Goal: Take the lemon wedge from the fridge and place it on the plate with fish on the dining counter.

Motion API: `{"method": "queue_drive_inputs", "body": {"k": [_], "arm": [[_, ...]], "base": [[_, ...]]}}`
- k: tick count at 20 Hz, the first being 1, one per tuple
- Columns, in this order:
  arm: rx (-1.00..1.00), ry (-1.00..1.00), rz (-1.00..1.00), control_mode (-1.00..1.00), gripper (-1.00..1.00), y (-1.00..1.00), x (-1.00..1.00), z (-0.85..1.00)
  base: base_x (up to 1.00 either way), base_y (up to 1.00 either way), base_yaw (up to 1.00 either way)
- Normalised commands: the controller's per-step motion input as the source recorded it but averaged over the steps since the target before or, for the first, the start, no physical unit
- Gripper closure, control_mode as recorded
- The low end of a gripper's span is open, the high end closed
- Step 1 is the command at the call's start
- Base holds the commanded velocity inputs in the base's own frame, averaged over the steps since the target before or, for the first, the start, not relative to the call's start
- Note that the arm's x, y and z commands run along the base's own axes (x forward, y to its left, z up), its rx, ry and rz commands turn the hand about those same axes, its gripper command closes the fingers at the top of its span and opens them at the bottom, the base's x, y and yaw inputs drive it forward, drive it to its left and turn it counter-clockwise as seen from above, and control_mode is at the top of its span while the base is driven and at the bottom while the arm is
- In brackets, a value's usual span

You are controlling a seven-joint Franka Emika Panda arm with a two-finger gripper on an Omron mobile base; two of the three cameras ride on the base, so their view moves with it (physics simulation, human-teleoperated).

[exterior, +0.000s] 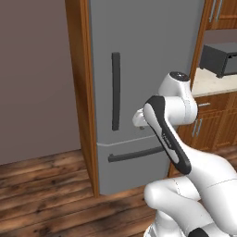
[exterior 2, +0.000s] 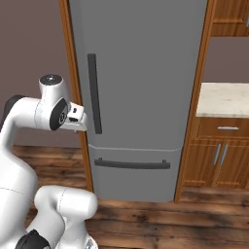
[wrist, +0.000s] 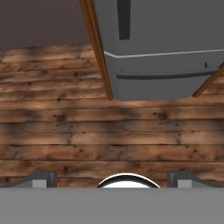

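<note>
Hand view: fridge (wrist: 162, 43) shut, well beyond wide-spread fingers (wrist: 43, 179).

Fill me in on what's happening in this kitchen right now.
A white robot arm is parked in front of the grey fridge, whose door and lower drawer are both closed. The gripper is open and empty, pointing down at the wooden floor short of the fridge; nothing is being touched. The dark vertical handle sits just beyond the arm's wrist, so opening the door looks like the likely next move. The lemon wedge has not been fetched yet.
</note>
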Motion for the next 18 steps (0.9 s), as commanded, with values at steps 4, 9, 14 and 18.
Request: {"method": "queue_drive_inputs", "body": {"k": [4, 9, 14, 18], "arm": [[0.0, 0.0, 0.0, -1.0, -1.0, 0.0, 0.0, 0.0], [0.0, -0.01, 0.0, -1.0, -1.0, 0.0, 0.07, 0.0], [0.0, -0.17, 0.01, -1.0, -1.0, 0.0, 0.32, 0.1], [-0.03, -0.26, 0.0, -1.0, -1.0, 0.0, 0.71, 0.35]], "base": [[0.0, 0.0, 0.0], [0.0, 0.0, 0.0], [0.0, 0.0, 0.0], [0.0, 0.0, 0.0]]}}
